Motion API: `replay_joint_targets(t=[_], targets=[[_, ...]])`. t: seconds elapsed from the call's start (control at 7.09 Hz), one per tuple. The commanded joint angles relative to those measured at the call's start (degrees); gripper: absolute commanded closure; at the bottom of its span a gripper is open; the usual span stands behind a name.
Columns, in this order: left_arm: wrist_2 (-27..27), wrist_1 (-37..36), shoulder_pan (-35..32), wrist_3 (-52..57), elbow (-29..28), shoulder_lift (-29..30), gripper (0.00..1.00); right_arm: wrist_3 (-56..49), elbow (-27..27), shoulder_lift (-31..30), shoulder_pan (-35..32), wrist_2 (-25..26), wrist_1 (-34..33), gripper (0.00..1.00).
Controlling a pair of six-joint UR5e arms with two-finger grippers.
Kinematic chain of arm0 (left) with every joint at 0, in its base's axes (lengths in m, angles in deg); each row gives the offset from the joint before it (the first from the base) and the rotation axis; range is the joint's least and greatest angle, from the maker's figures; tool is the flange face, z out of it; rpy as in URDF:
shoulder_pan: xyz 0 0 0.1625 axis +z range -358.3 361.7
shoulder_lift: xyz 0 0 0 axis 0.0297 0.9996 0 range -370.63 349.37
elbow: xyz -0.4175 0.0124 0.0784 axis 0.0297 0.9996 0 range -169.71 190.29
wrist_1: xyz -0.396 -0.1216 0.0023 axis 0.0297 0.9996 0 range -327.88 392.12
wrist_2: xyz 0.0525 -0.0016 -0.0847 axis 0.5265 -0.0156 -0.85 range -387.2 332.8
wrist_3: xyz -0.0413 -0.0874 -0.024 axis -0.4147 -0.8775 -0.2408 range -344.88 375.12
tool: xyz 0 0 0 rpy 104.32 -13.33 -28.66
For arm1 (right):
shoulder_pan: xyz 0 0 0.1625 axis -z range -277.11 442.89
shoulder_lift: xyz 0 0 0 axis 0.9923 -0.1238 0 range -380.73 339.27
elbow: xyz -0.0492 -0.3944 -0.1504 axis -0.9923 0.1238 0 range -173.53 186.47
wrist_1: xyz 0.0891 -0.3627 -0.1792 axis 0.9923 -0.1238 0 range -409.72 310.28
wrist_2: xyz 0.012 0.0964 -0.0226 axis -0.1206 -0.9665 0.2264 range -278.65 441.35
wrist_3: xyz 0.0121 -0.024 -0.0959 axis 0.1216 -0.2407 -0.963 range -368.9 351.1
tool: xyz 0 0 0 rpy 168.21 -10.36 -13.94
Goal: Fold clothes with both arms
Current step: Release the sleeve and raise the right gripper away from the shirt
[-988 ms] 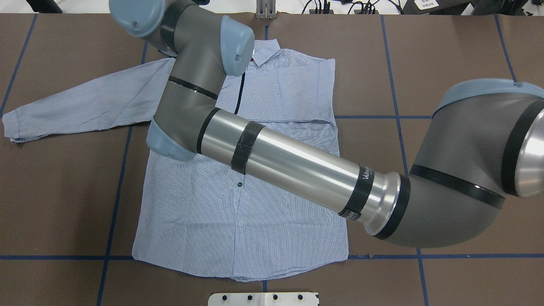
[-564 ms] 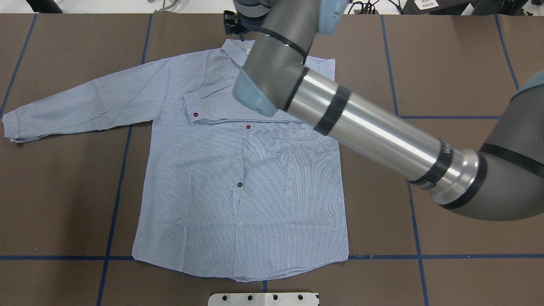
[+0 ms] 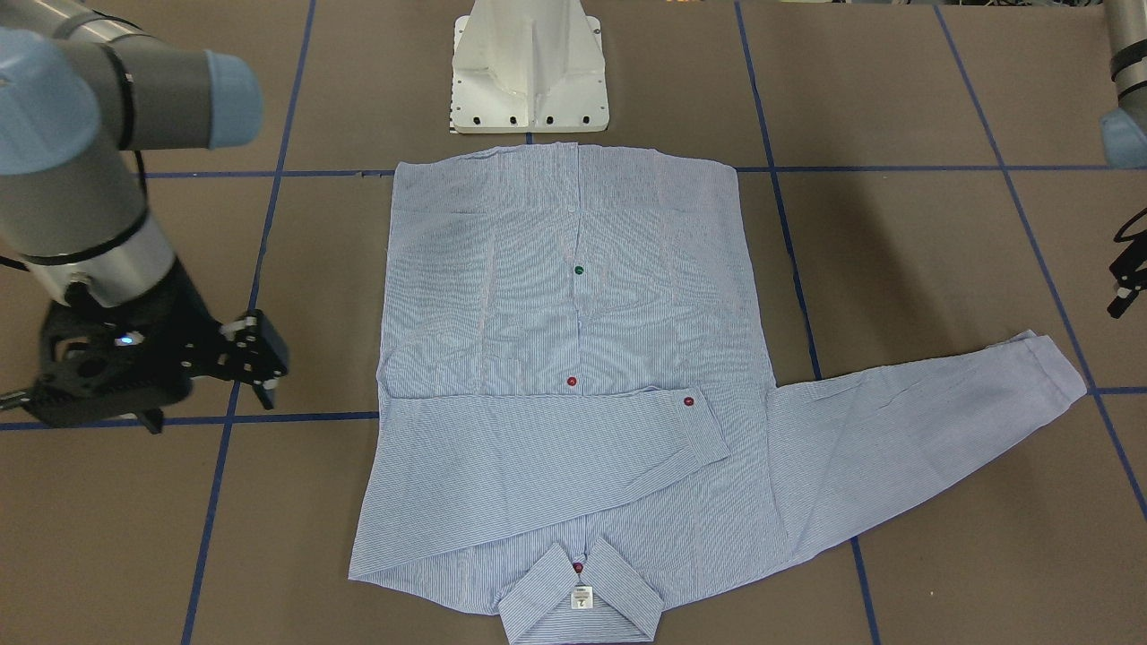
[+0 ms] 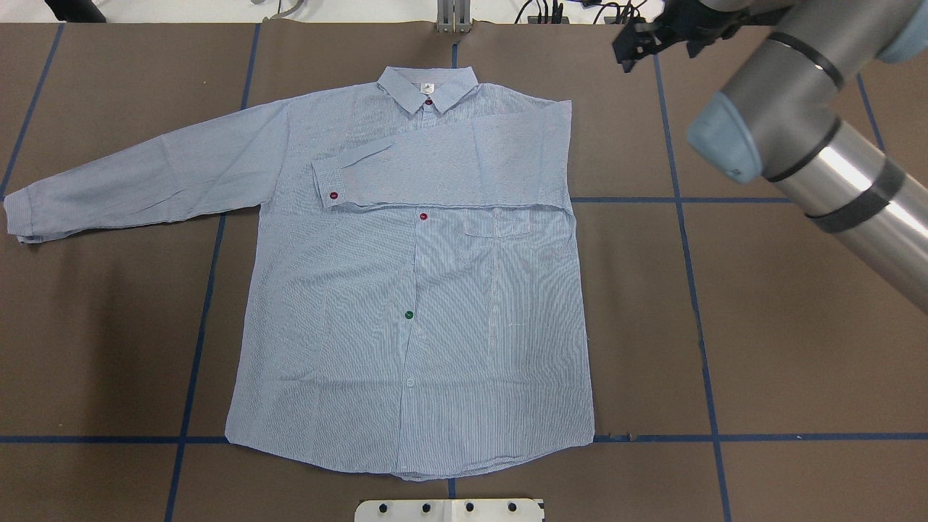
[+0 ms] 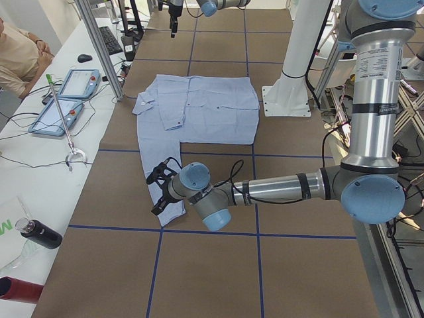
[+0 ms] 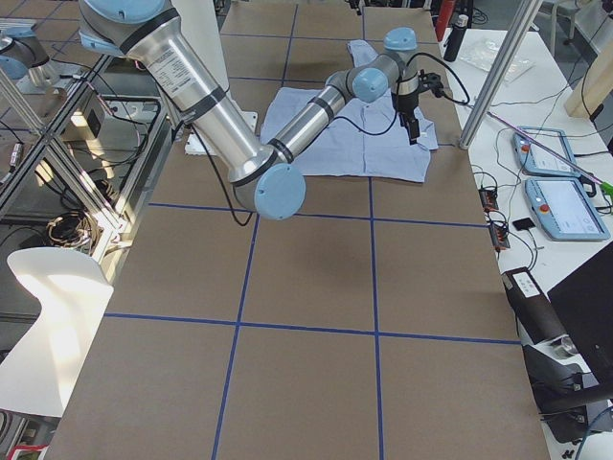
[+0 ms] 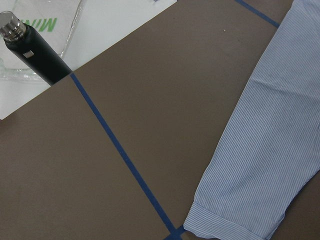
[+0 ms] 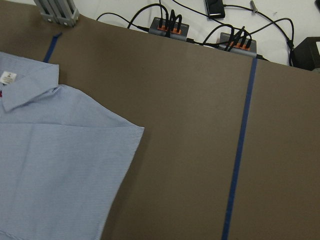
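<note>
Change: the right arm point(image 4: 790, 116) is no longer lying across the collar point(image 4: 428, 87) as it was a moment ago. It is now reaching in beside the shirt point(image 4: 406, 304), which is lying just as before.
Right gripper: the right gripper point(image 3: 262, 356) is hovering over the brown table point(image 4: 761, 326), its fingers looking spread and gripping nothing. The shirt's folded shoulder edge is lying near them, off to one side.
Left gripper: the left gripper point(image 5: 158, 192) is hanging near the cuff point(image 7: 225, 225) of the outstretched sleeve point(image 4: 145, 174). I cannot tell whether its fingers are spread.
Shirt: it is lying flat, buttoned front up, with the other sleeve point(image 4: 435, 167) folded across the chest.
Around: cables point(image 8: 170, 25) are running beyond the right fingers, past the table's far edge. A black bottle point(image 7: 37, 52) is lying past the left fingers, off the brown surface. The white pedestal base point(image 3: 529, 72) is standing just beyond the hem.
Room: blue tape lines point(image 4: 696, 319) are crossing the tabletop that is stretching around both sets of fingers.
</note>
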State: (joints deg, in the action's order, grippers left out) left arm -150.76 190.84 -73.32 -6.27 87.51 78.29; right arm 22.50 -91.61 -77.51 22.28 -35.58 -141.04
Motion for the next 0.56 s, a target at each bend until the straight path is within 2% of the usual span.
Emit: replay_joint_targets(t=[0.0, 0.14, 0.42], targets=[[5.0, 9.0, 5.8, -10.4, -5.2, -1.2, 0.00, -6.6, -8.4, -15.3, -7.2, -7.4, 3.8, 0.00], [5.1, 9.8, 7.7, -16.3, -5.4, -2.0, 0.00, -7.1, -10.5, -19.5, -9.8, -9.9, 6.6, 0.00], [9.8, 13.5, 11.1, -18.1, -9.1, -2.3, 0.00, -7.1, -11.1, -20.1, -10.6, -9.7, 6.7, 0.00]])
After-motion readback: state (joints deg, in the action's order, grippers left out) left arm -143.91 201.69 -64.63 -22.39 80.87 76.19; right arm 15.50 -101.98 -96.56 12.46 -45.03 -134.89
